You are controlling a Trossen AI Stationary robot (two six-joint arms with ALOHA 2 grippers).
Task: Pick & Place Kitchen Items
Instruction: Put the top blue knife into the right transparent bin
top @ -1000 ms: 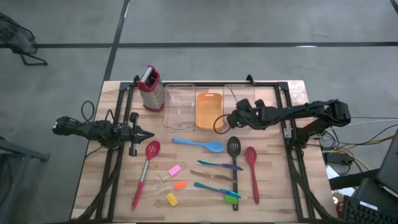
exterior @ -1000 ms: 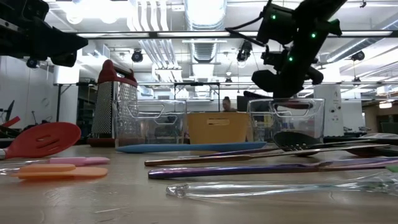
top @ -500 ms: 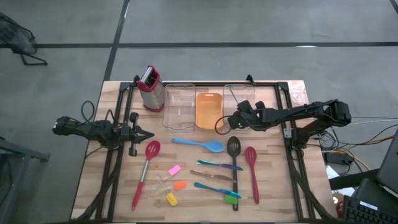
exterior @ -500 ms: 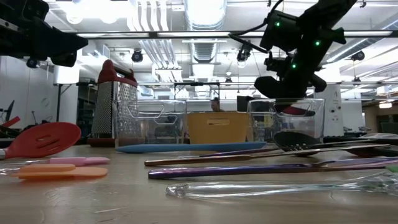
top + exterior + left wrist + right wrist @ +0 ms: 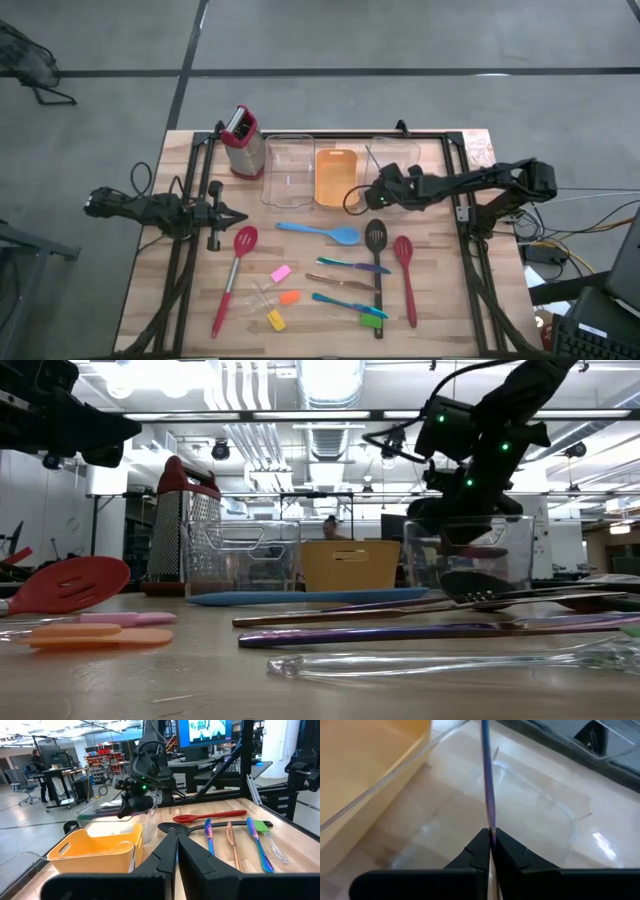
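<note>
My right gripper (image 5: pixel 381 186) (image 5: pixel 491 838) is over the right clear bin (image 5: pixel 398 158) (image 5: pixel 462 555), shut on a thin blue-purple piece of cutlery (image 5: pixel 488 790) (image 5: pixel 371 160). On the wood lie a red slotted spatula (image 5: pixel 243 242), blue spoon (image 5: pixel 322 232), black slotted spoon (image 5: pixel 376 240), red spoon (image 5: pixel 404 255) and teal-handled cutlery (image 5: pixel 352 265). Small pink (image 5: pixel 281 273), orange (image 5: pixel 289 297), yellow (image 5: pixel 275 320) and green (image 5: pixel 372 318) pieces lie near them. My left gripper (image 5: pixel 238 217) (image 5: pixel 176 842) waits shut at the table's left side, above the red spatula's head. My right gripper pinches the thin cutlery piece between its two fingers near one end (image 5: pixel 491 826). The piece runs straight on from the fingertips, over the floor of the clear bin toward the table's far edge. Whether its far end (image 5: pixel 483 725) touches the bin, I cannot tell.
An orange tray (image 5: pixel 336 176) stands between the right clear bin and a second clear bin (image 5: pixel 288 170). A metal grater with a red handle (image 5: pixel 241 140) stands at the far left. Black frame rails (image 5: pixel 470 250) run along both sides. A person shows in the room behind (image 5: pixel 328 528).
My right gripper has come down toward the right clear bin, still shut on the thin cutlery piece, and now sits at the bin's rim in the low view. The person in the room behind has moved leftward.
</note>
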